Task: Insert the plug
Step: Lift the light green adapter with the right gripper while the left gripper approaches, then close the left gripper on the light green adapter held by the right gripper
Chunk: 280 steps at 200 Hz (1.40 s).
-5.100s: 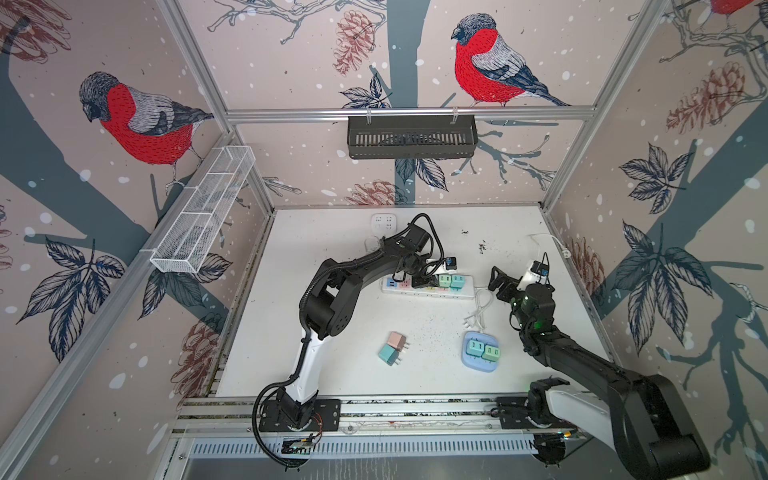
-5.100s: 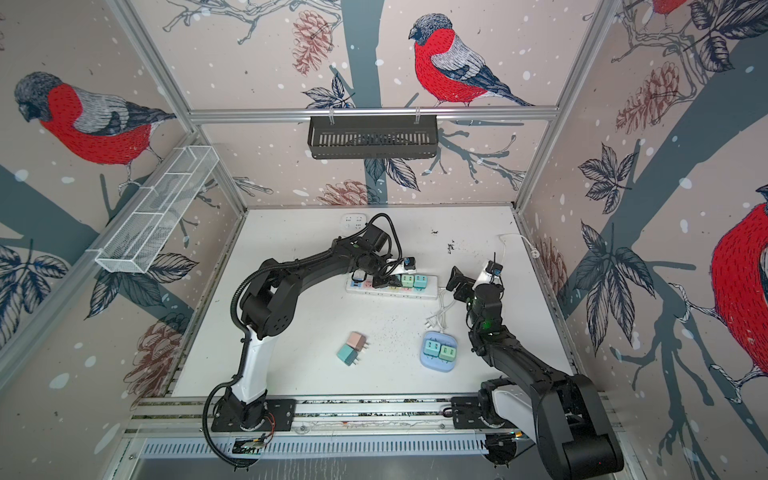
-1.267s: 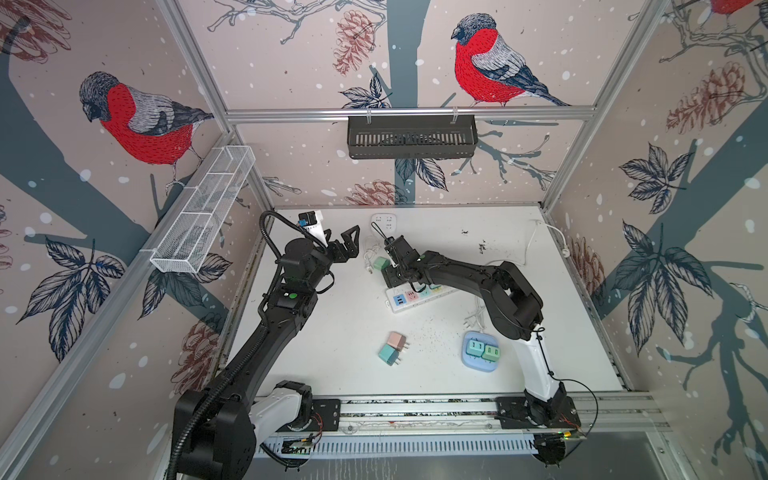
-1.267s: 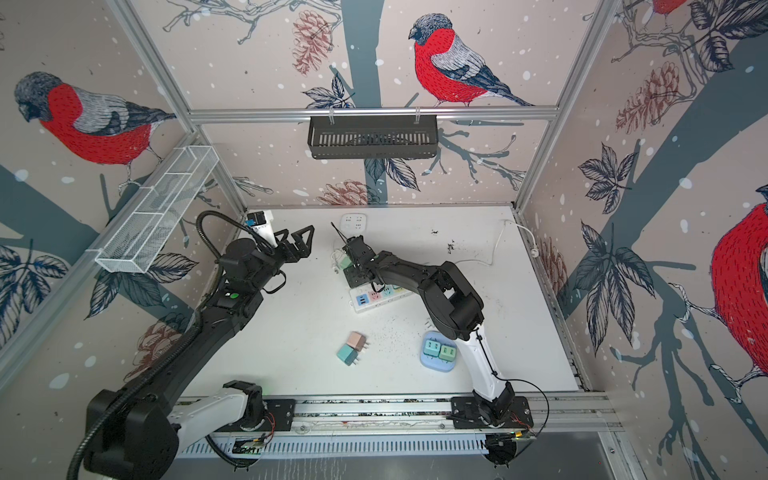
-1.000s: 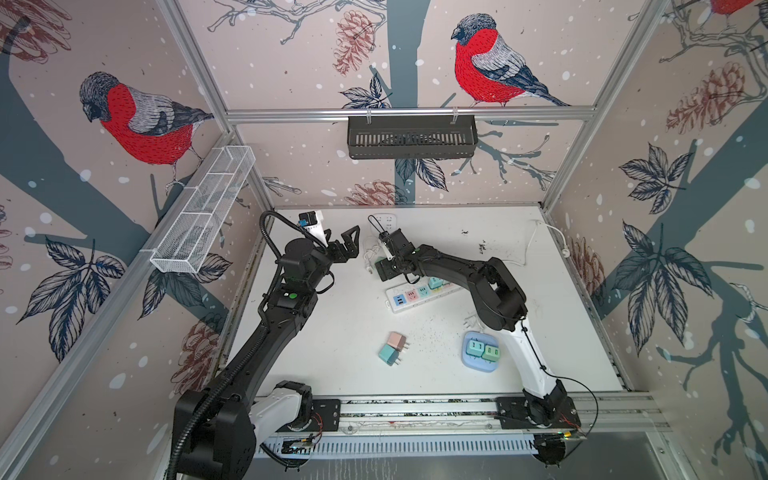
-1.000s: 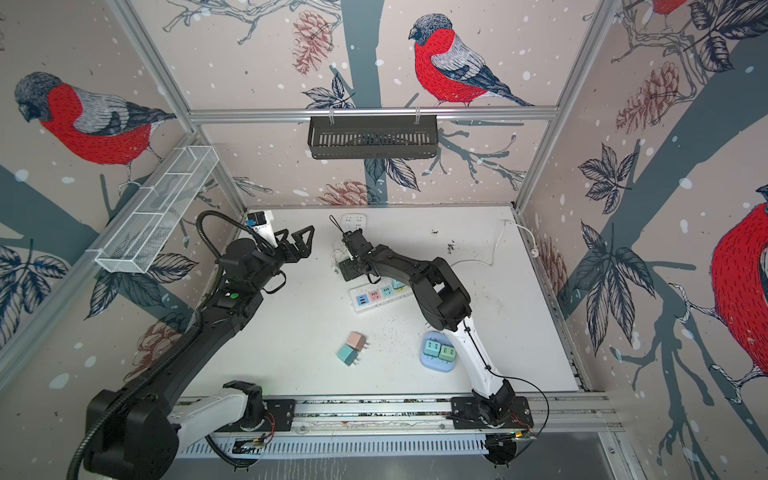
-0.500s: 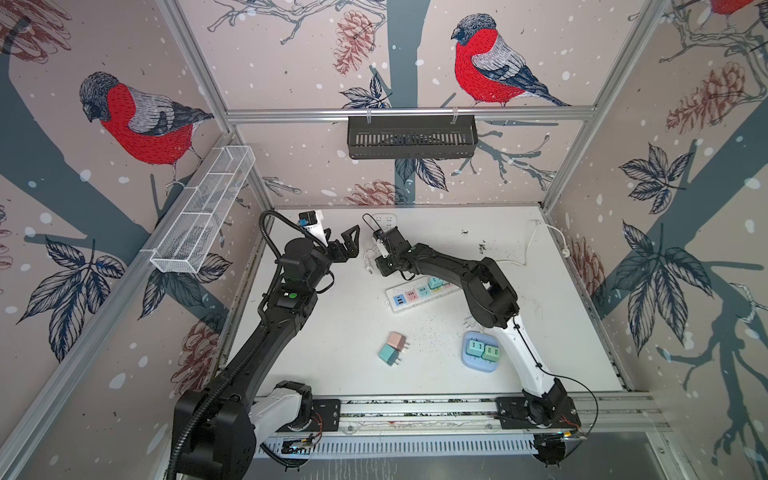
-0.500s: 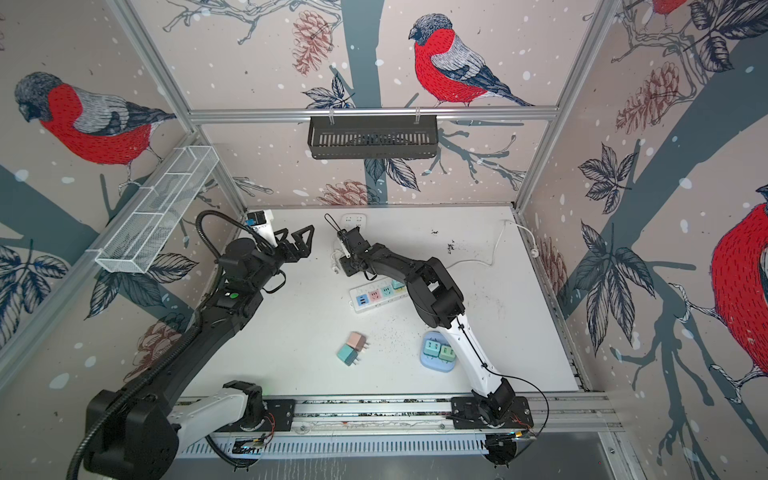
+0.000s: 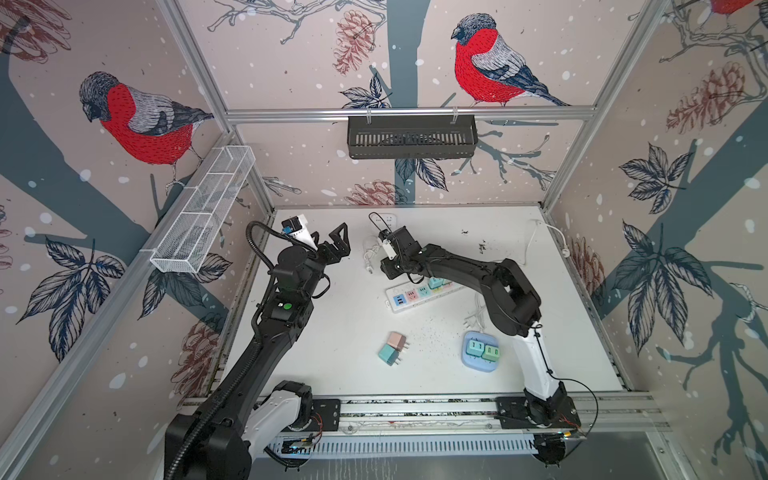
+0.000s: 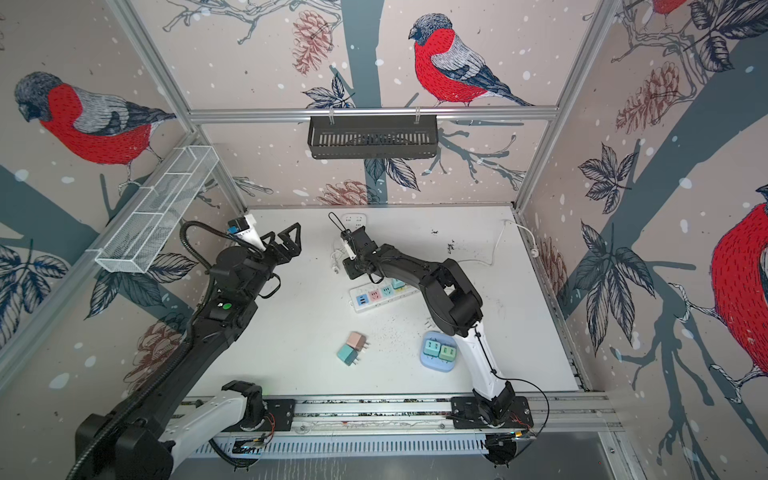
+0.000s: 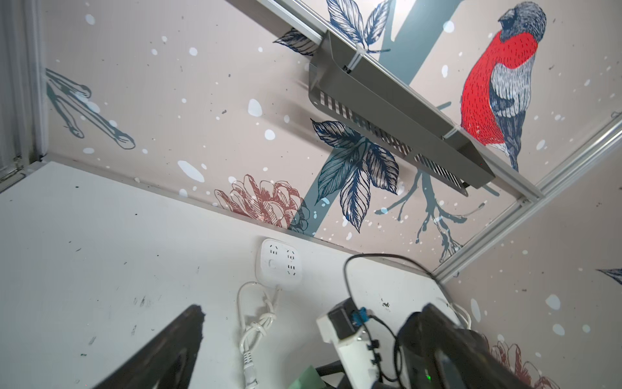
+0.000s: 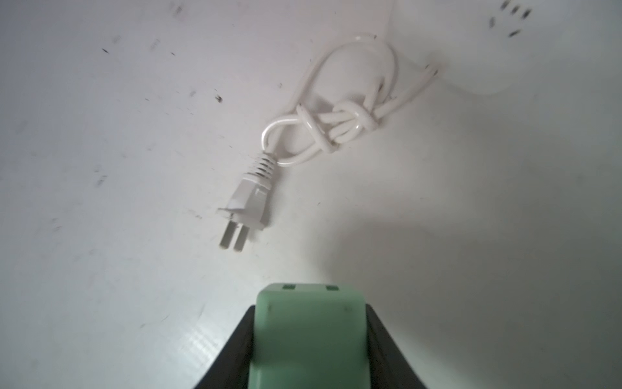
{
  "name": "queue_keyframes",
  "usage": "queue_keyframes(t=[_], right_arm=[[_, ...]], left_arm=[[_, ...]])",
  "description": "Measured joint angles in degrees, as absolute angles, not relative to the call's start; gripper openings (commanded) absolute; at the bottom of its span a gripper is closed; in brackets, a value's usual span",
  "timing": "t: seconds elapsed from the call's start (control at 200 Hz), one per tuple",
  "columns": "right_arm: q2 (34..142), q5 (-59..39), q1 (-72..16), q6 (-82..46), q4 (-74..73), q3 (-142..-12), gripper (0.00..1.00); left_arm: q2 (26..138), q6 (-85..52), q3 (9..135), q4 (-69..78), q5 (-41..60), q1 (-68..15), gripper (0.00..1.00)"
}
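Green and boxy, the plug (image 12: 308, 350) sits pinched between the closed-in black jaws of the right gripper (image 12: 309, 311). It is held over the white surface (image 9: 332, 332) toward the back, between the power strip (image 9: 411, 295) and the square white socket (image 9: 384, 219). Near it on the surface lie a knotted white cord (image 12: 336, 124) and its two-pin end (image 12: 249, 205). Over the back left, the left gripper (image 9: 330, 243) hangs raised, jaws spread wide, holding nothing.

Pale green cube plug (image 12: 308, 343) (rounded corners), clamped in right hand (image 12: 308, 311), near white square socket (image 11: 278, 264)
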<state>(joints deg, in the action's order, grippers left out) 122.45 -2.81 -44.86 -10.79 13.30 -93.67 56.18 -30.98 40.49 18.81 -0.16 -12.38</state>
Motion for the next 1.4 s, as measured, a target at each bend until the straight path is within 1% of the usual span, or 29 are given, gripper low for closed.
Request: queue_keyframes(t=[0.09,0.29,0.52,0.615,0.735,0.881,0.966,1.026,1.176,1.211,1.241,1.326,1.401], right_arm=[[114.7,-2.9,-45.3,-10.9,10.1,-87.7,0.22],[96.5,-0.2,-46.1,-11.8,2.7,-70.8,0.17],[75.2,6.6,-46.1,-11.8,-6.0,-50.8,0.1],[66.9,9.4,-46.1,-11.7,-9.6,-43.3,0.05],[58.9,12.2,-46.1,-10.6,-15.0,-35.6,0.04],[52.9,12.4,-46.2,-9.4,-19.4,-30.2,0.04],[50.9,12.8,-46.3,-8.3,-21.8,-28.0,0.04],[50.2,13.5,-46.3,-7.2,-23.7,-26.6,0.04],[49.2,13.6,-46.3,-4.5,-27.4,-23.2,0.04],[48.9,13.6,-46.3,-4.3,-27.9,-22.5,0.04],[48.6,13.6,-46.3,-4.1,-28.1,-22.1,0.04],[47.1,13.5,-46.4,-2.6,-28.8,-21.4,0.04],[45.4,13.0,-46.5,-1.3,-29.9,-20.7,0.04]], left_arm=[[54.4,-31.9,39.0,19.5,-0.9,-12.4,0.99],[51.8,-34.1,37.9,21.5,-2.9,-12.4,0.99],[55.2,-34.4,43.2,19.6,-2.9,-12.4,0.99],[59.4,-34.4,43.1,21.2,0.4,-12.4,0.99],[64.1,-33.9,43.2,23.7,7.9,-12.4,0.99],[69.1,-29.7,47.3,23.8,21.1,-12.6,0.99],[70.8,-26.0,49.1,23.4,25.5,-14.7,0.97],[71.7,-22.7,50.9,21.5,27.0,-17.5,0.93],[72.3,-14.1,55.2,17.3,26.9,-25.3,0.79],[72.3,-12.7,55.6,16.5,27.0,-26.5,0.73],[72.2,-11.4,55.9,15.5,26.9,-27.3,0.7],[71.2,-8.4,56.0,13.5,27.1,-28.8,0.68],[70.2,-5.9,55.9,12.7,28.2,-30.3,0.69]])
